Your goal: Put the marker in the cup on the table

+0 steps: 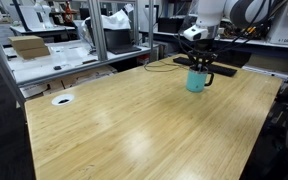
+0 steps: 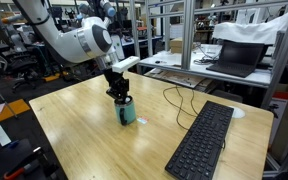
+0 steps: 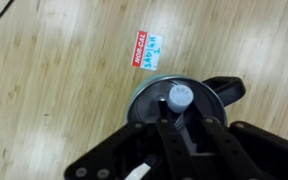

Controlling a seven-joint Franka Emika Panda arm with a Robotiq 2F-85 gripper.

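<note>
The teal cup [image 1: 196, 83] with a dark handle stands on the light-wood table [image 1: 124, 125]; it also shows in an exterior view [image 2: 127, 112]. My gripper [image 1: 197, 64] hangs straight above it, fingers at the cup's mouth [image 2: 120, 94]. In the wrist view the gripper [image 3: 180, 126] is shut on the marker [image 3: 180, 97]. The marker's whitish round end faces up at the cup's opening [image 3: 147, 97]. The cup's handle [image 3: 230, 90] sticks out to the right. How deep the marker reaches into the cup is hidden.
A black keyboard [image 2: 202, 140] and a thin cable [image 2: 174, 100] lie on the table near the cup. A red-and-blue sticker [image 3: 147, 50] lies on the wood beyond it. A cable hole [image 1: 62, 99] is at one corner. White workbenches with metal frames [image 1: 54, 55] and a laptop [image 2: 234, 55] stand around.
</note>
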